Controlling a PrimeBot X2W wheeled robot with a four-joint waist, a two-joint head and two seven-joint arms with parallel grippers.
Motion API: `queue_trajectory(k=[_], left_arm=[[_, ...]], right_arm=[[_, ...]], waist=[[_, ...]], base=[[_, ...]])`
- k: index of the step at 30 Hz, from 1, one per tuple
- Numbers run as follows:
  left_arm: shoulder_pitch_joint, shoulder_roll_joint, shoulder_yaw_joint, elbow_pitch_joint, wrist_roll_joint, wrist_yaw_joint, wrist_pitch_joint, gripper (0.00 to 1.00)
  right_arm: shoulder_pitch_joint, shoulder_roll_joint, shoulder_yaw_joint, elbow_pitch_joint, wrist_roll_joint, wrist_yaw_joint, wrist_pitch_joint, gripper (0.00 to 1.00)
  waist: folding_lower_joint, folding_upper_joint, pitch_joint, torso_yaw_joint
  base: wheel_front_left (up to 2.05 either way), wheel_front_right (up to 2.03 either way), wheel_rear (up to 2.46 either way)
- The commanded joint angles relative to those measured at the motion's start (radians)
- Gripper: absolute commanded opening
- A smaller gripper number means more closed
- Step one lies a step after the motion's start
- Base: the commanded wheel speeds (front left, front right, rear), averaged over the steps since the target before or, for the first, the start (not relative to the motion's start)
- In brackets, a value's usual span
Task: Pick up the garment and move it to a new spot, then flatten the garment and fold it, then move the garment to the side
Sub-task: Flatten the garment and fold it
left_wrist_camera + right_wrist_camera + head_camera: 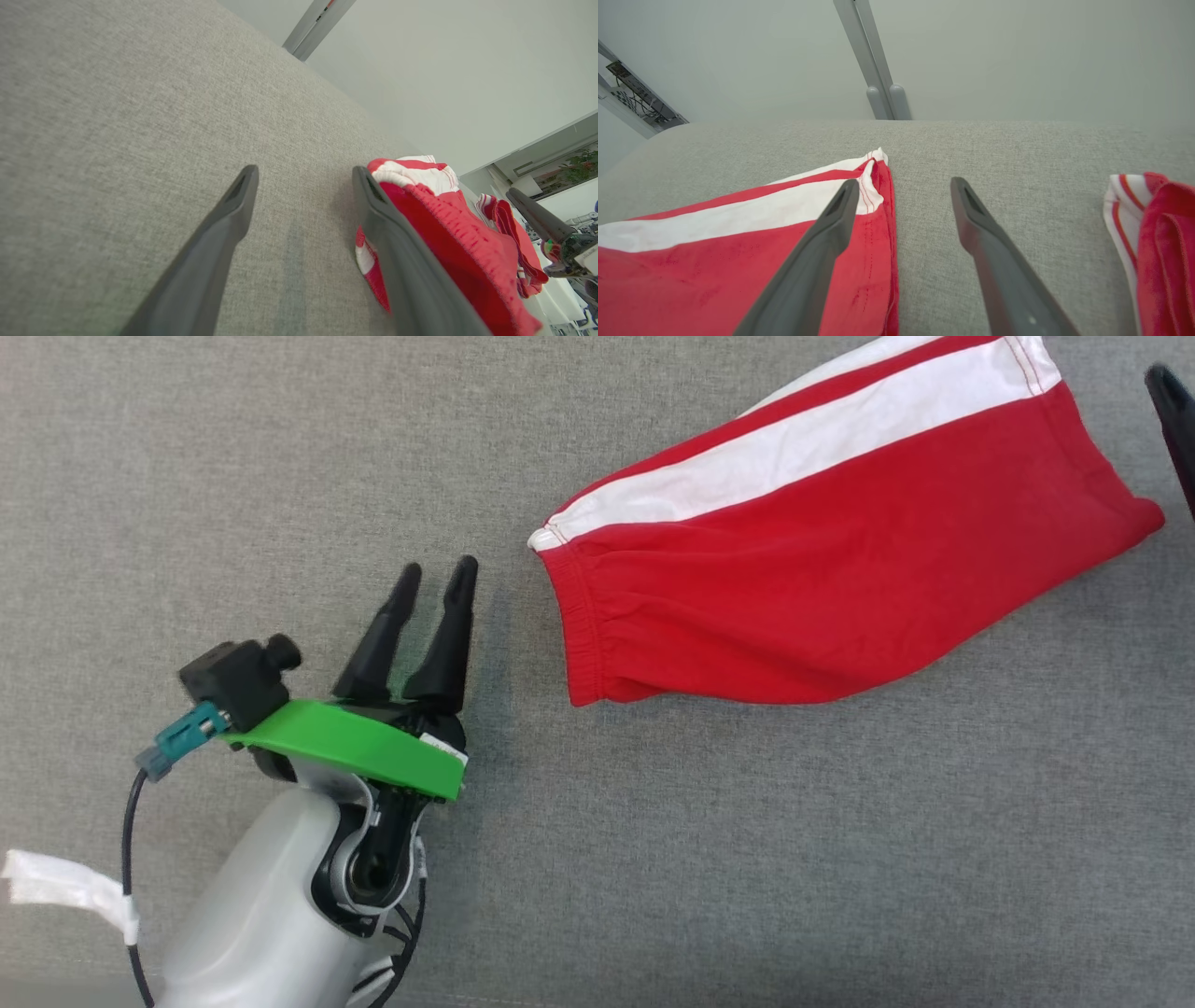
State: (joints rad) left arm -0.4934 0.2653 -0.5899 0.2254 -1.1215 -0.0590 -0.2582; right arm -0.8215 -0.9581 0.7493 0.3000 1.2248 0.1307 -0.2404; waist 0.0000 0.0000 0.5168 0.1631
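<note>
The garment (pixel 822 569), red shorts with a white side stripe, lies flat and folded on the grey cloth surface (pixel 280 476) at the upper right. Its elastic waistband faces my left gripper (pixel 436 571), which rests open and empty a short way to the left. In the left wrist view the waistband (pixel 420 200) lies just beyond the right finger of my left gripper (pixel 304 173). My right gripper (pixel 904 185) stands open at the garment's hem corner (pixel 873 186), its left finger above the cloth, with nothing held. One of its fingers (pixel 1174 420) shows at the head view's right edge.
A second bunched red and white cloth (pixel 1153 242) lies on the surface to the right of my right gripper, also seen beyond the shorts (pixel 509 233). A grey post (pixel 873 60) rises behind the far edge. Bare grey surface spreads left and below.
</note>
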Motion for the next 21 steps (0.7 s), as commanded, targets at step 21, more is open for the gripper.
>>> queue_trajectory(k=[21], left_arm=[[0.301,-0.214,0.094,-0.353,0.846,0.283,-0.006,1.00]], right_arm=[[-0.051,0.103,0.055,0.378,-0.114,-0.001,0.286,1.00]], waist=[[0.0000,0.0000,-0.042,0.181]], base=[[0.00,0.00,0.00]])
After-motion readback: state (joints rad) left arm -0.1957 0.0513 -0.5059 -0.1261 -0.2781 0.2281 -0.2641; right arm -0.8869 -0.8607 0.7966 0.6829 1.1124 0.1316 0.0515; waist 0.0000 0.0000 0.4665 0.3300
